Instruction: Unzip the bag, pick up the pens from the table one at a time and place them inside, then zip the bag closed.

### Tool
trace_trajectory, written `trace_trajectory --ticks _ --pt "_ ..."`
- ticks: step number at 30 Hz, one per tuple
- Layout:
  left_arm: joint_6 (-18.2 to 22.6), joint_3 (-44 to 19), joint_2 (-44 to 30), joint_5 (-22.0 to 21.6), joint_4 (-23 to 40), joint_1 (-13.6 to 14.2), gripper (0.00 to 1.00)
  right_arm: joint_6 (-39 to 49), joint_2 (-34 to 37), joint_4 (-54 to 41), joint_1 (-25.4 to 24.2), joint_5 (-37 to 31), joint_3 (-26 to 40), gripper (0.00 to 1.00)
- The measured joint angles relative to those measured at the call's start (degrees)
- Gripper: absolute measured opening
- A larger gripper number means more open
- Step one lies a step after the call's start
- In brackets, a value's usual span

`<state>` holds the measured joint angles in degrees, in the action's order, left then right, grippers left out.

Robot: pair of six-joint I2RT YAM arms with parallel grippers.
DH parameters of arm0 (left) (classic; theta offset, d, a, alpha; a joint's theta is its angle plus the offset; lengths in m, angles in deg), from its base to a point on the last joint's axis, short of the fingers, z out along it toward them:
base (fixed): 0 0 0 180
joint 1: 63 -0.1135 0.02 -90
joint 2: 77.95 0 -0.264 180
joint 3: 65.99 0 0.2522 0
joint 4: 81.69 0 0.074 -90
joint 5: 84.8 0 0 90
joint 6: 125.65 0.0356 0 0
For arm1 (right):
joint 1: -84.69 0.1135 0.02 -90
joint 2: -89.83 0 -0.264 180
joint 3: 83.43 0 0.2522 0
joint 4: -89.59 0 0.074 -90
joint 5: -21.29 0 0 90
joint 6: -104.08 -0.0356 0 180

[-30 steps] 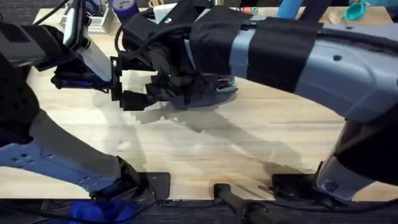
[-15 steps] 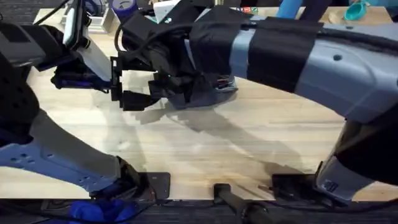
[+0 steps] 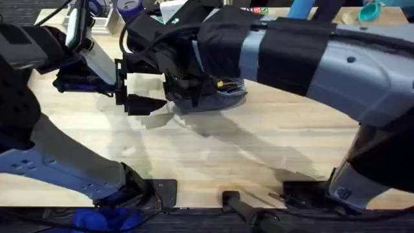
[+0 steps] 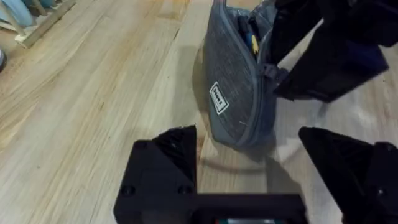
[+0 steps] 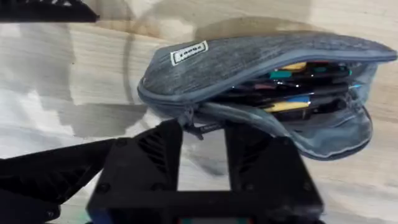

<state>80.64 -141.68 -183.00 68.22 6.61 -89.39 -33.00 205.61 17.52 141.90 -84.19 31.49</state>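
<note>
Blue-grey bag (image 5: pixel 261 62) lies unzipped on my table (image 4: pixel 81 93), pens (image 5: pixel 292 93) inside. Right fingers (image 5: pixel 155 155) are parted just by its zipper pull; left fingers (image 4: pixel 165 149) spread wide beside it

The overhead camera looks down and forward from above the arm bases — the right arm rises close beneath it, large and dark. The left wrist camera sits low over the table (image 4: pixel 81 93), facing the bag (image 4: pixel 239 93) from one rounded end, near. The right wrist camera looks almost straight down on the bag (image 5: pixel 261 74), very close. All three views share the bag and the pale planks around it.
</note>
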Motion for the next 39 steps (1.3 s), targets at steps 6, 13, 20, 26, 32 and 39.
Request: trace_trajectory --ticks 6,13,20,26,32,39 --pt "0.0 0.0 0.0 0.0 0.0 0.0 0.993 0.08 0.01 0.02 0.0 -0.01 0.0 0.245" --pt "-0.13 0.0 0.0 0.0 0.0 0.0 0.993 0.17 0.0 0.02 0.0 0.01 0.0 0.033" --pt "-0.13 0.0 0.0 0.0 0.0 0.0 0.993 0.18 -0.01 0.02 0.0 0.01 0.0 0.032" --pt "-0.15 0.0 0.0 0.0 0.0 0.0 0.994 0.19 -0.01 0.02 0.0 0.01 0.0 0.032" --pt "-0.15 0.0 0.0 0.0 0.0 0.0 0.994 0.17 -0.01 -0.2 0.0 -0.01 0.0 0.032" --pt "-0.15 0.0 0.0 0.0 0.0 0.0 0.993 0.81 0.0 -1.68 0.0 -1.23 0.28 0.032"
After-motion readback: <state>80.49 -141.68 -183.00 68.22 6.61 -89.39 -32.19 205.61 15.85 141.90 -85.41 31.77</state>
